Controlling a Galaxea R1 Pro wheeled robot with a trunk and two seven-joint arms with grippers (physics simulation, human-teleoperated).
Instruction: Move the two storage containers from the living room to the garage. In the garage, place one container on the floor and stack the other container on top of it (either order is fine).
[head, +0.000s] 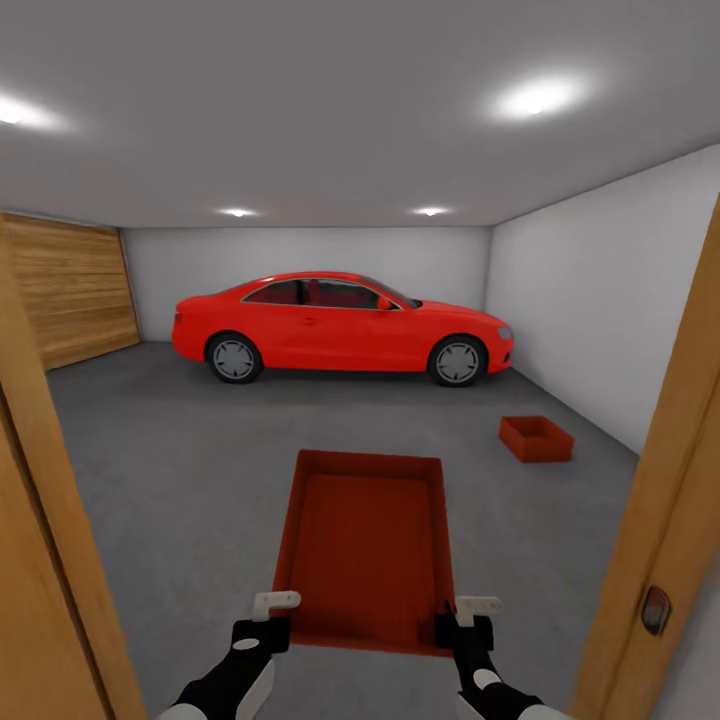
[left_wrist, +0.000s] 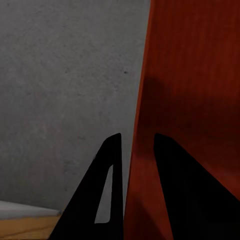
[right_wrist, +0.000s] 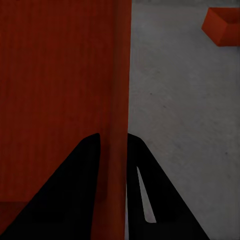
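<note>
Your left end effector and right end effector each clamp a side wall of the orange-red open-top rectangular bin, held above the dark grey concrete floor; its twin bin sits on that floor near the white wall.

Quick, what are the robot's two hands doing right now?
Left gripper: jaws shut on the held container's left wall.
Right gripper: jaws shut on the same container's right wall.
</note>
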